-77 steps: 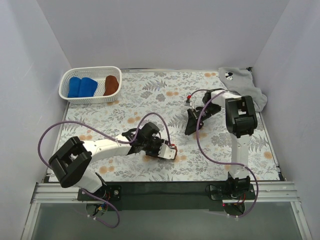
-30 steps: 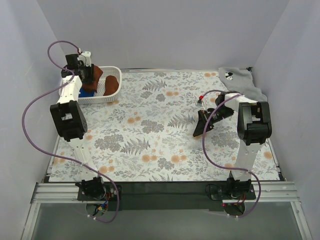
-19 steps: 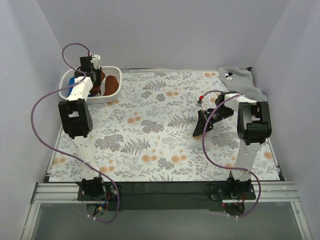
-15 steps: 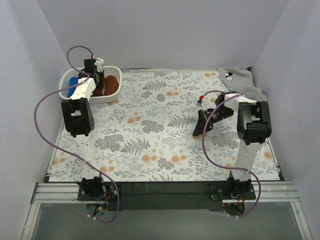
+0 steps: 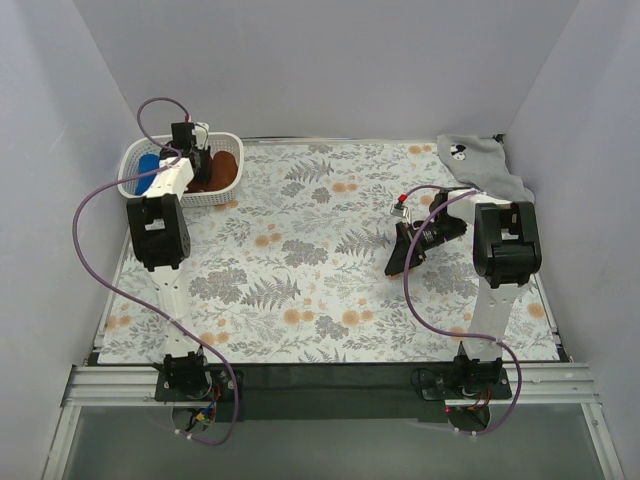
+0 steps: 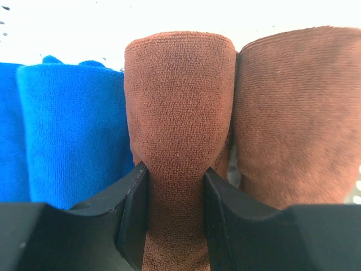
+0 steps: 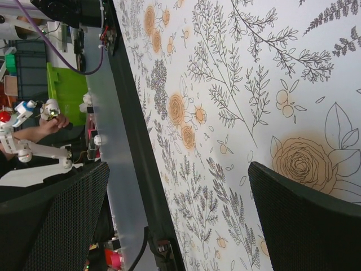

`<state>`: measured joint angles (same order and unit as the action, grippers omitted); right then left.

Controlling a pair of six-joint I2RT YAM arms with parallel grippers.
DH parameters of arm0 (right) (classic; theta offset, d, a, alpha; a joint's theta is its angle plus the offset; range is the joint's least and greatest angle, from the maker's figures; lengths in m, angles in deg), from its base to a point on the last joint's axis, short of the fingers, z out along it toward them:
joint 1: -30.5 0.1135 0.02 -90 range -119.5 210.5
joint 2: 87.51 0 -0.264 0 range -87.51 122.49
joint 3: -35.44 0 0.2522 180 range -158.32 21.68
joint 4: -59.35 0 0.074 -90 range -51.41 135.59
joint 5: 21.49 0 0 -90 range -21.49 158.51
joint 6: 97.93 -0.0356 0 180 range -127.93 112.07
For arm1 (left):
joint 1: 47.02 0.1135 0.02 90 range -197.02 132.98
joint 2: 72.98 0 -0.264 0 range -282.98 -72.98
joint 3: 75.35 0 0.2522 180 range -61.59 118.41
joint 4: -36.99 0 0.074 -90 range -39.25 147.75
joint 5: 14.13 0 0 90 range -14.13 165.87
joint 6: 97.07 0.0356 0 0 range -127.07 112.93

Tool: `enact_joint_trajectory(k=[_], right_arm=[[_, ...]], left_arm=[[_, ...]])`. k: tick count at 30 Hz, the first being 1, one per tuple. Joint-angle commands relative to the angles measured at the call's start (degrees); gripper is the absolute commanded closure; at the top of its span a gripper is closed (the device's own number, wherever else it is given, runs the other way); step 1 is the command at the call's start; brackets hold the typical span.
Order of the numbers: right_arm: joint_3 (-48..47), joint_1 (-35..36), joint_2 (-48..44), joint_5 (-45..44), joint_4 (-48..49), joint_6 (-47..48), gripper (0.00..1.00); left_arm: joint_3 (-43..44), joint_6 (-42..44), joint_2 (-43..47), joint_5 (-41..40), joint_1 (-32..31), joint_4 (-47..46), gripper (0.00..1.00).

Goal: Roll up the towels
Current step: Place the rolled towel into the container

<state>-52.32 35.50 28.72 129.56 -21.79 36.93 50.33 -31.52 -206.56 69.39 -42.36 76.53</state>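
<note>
My left gripper [image 5: 191,160] reaches into the white basket [image 5: 133,168] at the back left. In the left wrist view it [image 6: 176,217] is shut on a rolled rust-brown towel [image 6: 179,113]. A second rust-brown roll [image 6: 296,113] lies to its right and shows from above [image 5: 224,168]. Rolled blue towels [image 6: 62,130] lie to its left and show from above [image 5: 146,166]. The light grey towel [image 5: 482,168] with a black-and-white mark lies crumpled at the back right corner. My right gripper [image 5: 397,262] is open and empty, low over the floral cloth right of centre.
The floral table cover [image 5: 320,260] spans the workspace between grey walls. In the right wrist view the table's front rail [image 7: 135,169] and clutter beyond it show between my open fingers [image 7: 304,220].
My left arm swung from mid-table to the basket with the rust-brown roll and lowered it between the blue rolls and the other brown roll. The right arm barely moved.
</note>
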Motion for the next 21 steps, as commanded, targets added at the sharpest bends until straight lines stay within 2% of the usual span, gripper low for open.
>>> enact_joint_trajectory(k=[1,9,10,14,21], right_arm=[[0.43,0.02,0.23,1.52,-0.39,0.93,0.02],[-0.18,0.02,-0.38,1.35,-0.39,0.58,0.02],[-0.44,0.02,-0.47,1.26,-0.48,0.49,0.02],[-1.41,-0.07,-1.35,0.73,-0.48,-0.12,0.02],[-2.91,-0.07,-1.97,-0.15,-0.57,-0.47,0.02]], left_arm=[[2.69,-1.30,-1.24,-0.20,0.34,2.51,0.97],[3.57,-2.71,-0.81,1.82,1.13,4.63,0.79],[3.92,-2.71,-0.55,2.08,1.22,4.89,0.70],[5.76,-1.75,1.39,2.09,1.22,5.86,0.55],[8.93,1.58,4.38,1.03,1.22,5.95,0.42]])
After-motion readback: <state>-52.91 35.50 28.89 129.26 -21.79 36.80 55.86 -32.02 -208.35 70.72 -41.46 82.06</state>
